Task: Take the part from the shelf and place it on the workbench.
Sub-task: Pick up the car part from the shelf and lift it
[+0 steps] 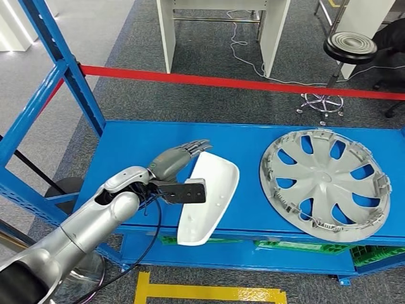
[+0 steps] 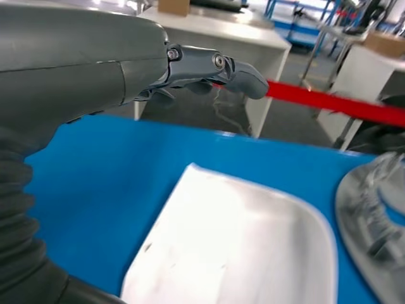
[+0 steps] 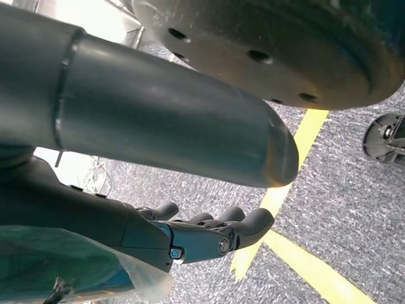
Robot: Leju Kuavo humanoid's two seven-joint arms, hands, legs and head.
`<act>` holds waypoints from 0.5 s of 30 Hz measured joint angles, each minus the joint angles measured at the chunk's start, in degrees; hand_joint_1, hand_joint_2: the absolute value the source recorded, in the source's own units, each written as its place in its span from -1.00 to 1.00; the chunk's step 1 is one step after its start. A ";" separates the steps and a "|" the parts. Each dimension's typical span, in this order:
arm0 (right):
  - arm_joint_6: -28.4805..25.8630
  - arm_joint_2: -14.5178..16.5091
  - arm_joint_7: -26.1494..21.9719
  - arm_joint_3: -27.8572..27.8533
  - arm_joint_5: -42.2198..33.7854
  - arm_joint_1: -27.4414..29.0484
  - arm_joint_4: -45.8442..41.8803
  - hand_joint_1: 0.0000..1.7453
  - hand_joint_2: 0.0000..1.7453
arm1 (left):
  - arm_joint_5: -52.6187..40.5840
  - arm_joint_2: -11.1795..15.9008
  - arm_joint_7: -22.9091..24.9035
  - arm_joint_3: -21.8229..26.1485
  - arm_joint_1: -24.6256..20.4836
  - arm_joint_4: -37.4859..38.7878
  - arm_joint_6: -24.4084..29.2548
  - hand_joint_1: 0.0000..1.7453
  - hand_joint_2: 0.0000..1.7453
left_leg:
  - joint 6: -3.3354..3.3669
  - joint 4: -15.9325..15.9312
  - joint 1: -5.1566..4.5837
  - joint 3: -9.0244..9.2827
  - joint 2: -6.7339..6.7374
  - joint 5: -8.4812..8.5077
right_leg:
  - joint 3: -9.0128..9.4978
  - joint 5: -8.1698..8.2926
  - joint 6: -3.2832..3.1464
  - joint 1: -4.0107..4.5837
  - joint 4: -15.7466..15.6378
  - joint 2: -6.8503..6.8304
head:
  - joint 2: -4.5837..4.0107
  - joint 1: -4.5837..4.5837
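Note:
A white curved shell part (image 1: 212, 190) lies on the blue shelf deck (image 1: 129, 145), its near end overhanging the front edge. My left hand (image 1: 179, 158) reaches in from the lower left and hovers at the part's far left edge. Its fingers (image 2: 238, 75) are stretched out straight and hold nothing. In the left wrist view the white part (image 2: 238, 247) lies just under the hand (image 2: 143, 63). My right hand (image 3: 200, 234) hangs beside my body above the grey floor, fingers loosely extended and empty.
A silver hubcap (image 1: 324, 183) lies on the shelf to the right of the part, about a hand's width away. Blue shelf uprights (image 1: 71, 76) rise at the left. A red barrier tape (image 1: 238, 82) runs behind the shelf, with a white table (image 1: 167, 31) and a stool (image 1: 348, 45) beyond.

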 joint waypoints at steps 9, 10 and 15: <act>-0.04 0.00 0.01 -0.03 -0.01 0.35 0.00 -1.00 -1.00 | 0.91 2.19 -1.84 -1.35 2.92 -0.96 0.56 -1.00 -1.00 | 0.00 -0.01 0.01 0.00 0.00 0.00 | 0.00 0.00 0.00 0.01 0.00 0.00 | 0.00 0.00; -0.04 0.00 0.04 -0.03 -0.02 0.34 0.00 -1.00 -1.00 | 0.95 2.45 -1.88 -1.41 3.09 -1.04 0.51 -1.00 -1.00 | 0.00 -0.01 0.01 0.00 0.00 0.00 | 0.00 0.00 0.00 0.01 0.00 0.00 | 0.00 0.00; -0.32 0.00 0.03 -0.20 -0.58 0.42 0.00 -1.00 -1.00 | -4.35 3.75 1.69 -2.47 3.22 -1.13 0.85 -1.00 -1.00 | 0.00 -0.01 0.01 0.00 0.00 0.00 | 0.00 0.00 0.00 0.01 0.00 -0.01 | 0.00 0.01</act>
